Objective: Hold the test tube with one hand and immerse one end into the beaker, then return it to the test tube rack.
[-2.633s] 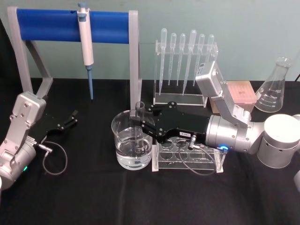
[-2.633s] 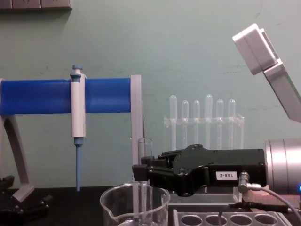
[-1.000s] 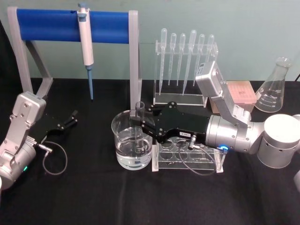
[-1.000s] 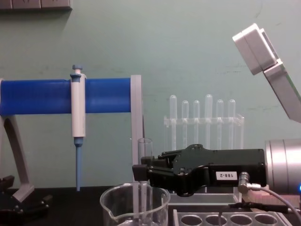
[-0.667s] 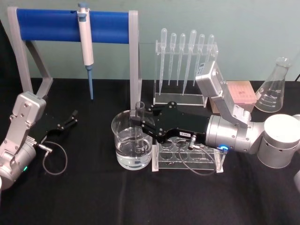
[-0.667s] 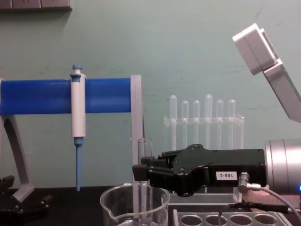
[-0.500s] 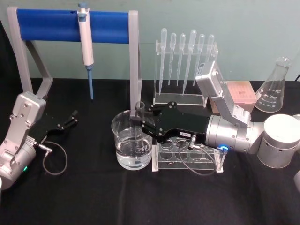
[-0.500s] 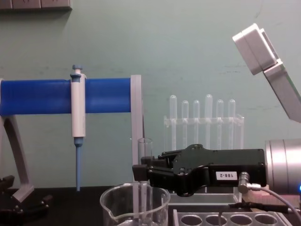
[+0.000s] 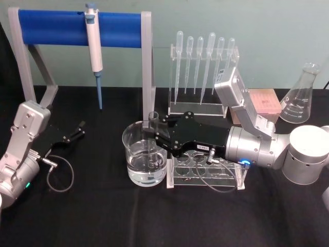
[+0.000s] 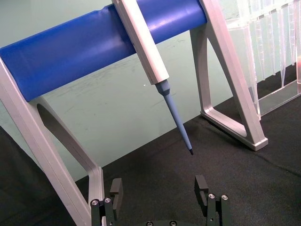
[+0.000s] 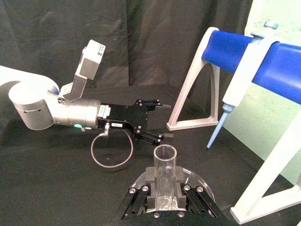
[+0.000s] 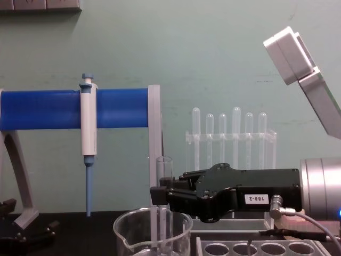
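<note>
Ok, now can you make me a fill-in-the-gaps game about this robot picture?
1. The right pincer is shut on the test tube, which stands ____.
2. Its bottom end is ____ the beaker.
3. The left pincer is open and holds ____.
4. The micropipette hangs on a ____ bar.
Missing words: upright, inside, nothing, blue.
</note>
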Motion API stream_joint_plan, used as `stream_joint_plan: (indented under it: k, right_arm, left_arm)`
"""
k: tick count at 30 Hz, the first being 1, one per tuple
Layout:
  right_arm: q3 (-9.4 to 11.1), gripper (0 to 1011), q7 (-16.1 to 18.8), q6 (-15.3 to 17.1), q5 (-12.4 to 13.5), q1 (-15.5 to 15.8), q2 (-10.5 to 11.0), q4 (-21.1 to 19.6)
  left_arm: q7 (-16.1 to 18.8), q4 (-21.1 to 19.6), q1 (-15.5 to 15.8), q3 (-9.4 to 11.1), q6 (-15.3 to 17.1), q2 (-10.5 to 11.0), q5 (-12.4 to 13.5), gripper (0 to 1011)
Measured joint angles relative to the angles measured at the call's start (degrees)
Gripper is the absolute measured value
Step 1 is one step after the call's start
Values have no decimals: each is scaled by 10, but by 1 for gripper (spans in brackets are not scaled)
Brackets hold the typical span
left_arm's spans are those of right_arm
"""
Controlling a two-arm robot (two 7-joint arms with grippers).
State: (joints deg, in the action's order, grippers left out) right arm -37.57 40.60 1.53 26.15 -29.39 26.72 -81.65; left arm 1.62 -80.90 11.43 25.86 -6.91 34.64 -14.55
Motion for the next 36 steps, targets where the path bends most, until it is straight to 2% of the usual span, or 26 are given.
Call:
stream_joint_plan:
  k: [36]
  right_arm:
    - [0,241,0,0,0,0,0,0]
  left_arm:
    - [0,0,0,0,0,0,0,1000]
